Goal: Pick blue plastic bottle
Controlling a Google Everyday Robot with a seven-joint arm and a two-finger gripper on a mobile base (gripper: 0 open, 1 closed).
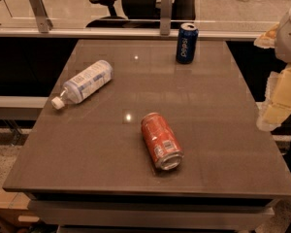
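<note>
**Bottle down at left of counter, gripper off at right edge**

You've got the blue plastic bottle (85, 83) lying on its side at the left-centre of the frame, on the dark brown counter (208, 130). It has a clear body, with a pale blue-and-white label round most of it. The white screw cap points to the lower left, close to the counter's left edge. A red soda can (161, 141) lies on its side lower in the middle, well apart from the bottle. A dark blue Pepsi can (186, 43) stands upright at upper centre-right, near the far edge. The gripper (274, 111) is a pale cream shape at the right edge of the frame, beyond the counter's right side and well apart from the bottle. It is wide open.
</note>
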